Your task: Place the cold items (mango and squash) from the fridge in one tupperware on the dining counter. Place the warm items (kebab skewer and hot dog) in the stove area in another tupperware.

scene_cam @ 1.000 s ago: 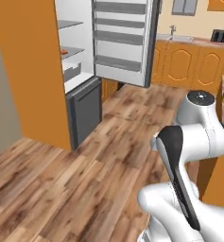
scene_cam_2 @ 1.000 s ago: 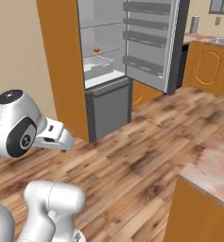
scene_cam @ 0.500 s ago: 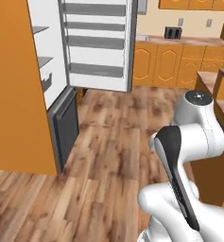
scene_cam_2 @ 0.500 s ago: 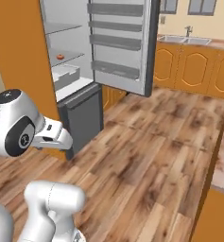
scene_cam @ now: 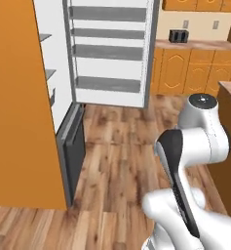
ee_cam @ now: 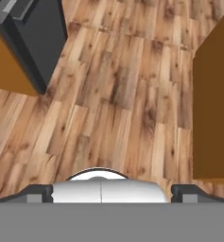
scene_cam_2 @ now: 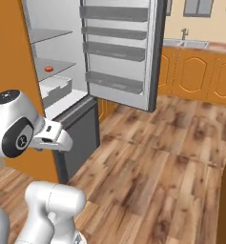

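Fridge (scene_cam_2: pixel 62 90): stands open at 10 o'clock in the right base view; grey inner walls, glass shelves, dark lower drawer front.
Door (scene_cam: pixel 112 53): swung wide at 12 o'clock in the left base view, four empty racks.
Red item (scene_cam_2: pixel 48 68): small, on a middle shelf, at 10 o'clock; kind cannot be told.
End effector (ee_cam: pixel 111 191): jaws spread wide, nothing between them, pointing down at the floor (ee_cam: pixel 113 94).
Cabinets (scene_cam_2: pixel 195 76): orange, along the far wall at 2 o'clock.
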Tool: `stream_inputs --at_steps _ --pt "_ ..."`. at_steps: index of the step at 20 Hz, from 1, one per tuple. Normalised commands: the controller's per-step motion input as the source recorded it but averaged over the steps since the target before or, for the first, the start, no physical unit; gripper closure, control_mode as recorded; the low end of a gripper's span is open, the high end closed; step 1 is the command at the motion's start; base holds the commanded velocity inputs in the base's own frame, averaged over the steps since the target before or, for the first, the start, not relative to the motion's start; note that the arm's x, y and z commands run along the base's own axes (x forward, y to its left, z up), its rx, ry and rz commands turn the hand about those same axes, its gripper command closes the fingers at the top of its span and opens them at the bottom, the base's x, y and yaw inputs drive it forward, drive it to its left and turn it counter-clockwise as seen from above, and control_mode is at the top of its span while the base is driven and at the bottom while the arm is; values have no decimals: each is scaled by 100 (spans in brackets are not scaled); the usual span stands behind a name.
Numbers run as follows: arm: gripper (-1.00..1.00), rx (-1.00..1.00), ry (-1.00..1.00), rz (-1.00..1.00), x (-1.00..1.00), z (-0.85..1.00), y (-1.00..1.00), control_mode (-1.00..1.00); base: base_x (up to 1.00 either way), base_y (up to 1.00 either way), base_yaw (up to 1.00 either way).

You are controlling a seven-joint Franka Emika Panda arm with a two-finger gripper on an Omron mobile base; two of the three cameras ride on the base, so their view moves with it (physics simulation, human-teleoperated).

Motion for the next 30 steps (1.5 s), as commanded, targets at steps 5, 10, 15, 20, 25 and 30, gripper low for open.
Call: stream_inputs --at_steps 5,10,15,20,25,30 --pt "-100 0 0 0 0 0 0 100 100 -9 41" --pt "-100 0 0 0 0 0 0 100 100 -16 47" --pt "-100 0 0 0 0 0 0 100 75 3 43" --pt "-100 0 0 0 0 0 0 100 84 -19 50" --pt "-100 0 0 0 0 0 0 100 53 -63 64" --pt "-100 0 0 0 0 0 0 100 9 -51 61"
